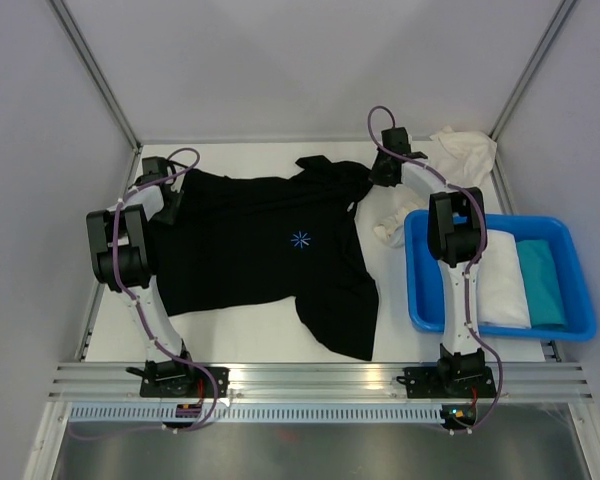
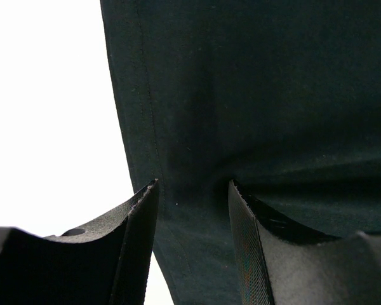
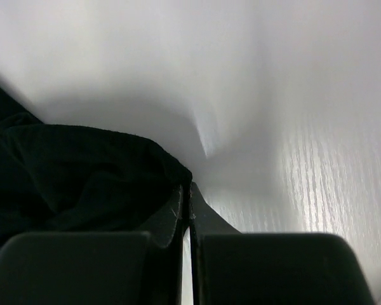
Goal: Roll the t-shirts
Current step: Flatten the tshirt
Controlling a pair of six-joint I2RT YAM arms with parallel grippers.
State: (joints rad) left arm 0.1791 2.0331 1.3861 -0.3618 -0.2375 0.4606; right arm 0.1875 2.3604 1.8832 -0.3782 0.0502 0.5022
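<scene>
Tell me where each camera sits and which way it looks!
Top camera: high above and behind the arms, looking down at the table, black t-shirt and blue tub; the left arm and right arm show whole.
Left wrist camera: on the left arm, looking closely down at the shirt's hem; its open left end effector shows.
Right wrist camera: on the right arm, looking low across the table; its right end effector, shut on the shirt's bunched edge, shows.
Shared: all three see the black t-shirt.

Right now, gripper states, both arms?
Left gripper: open, jaws astride the black t-shirt edge.
Right gripper: shut at the shirt's bunched edge; pinch unclear.
</scene>
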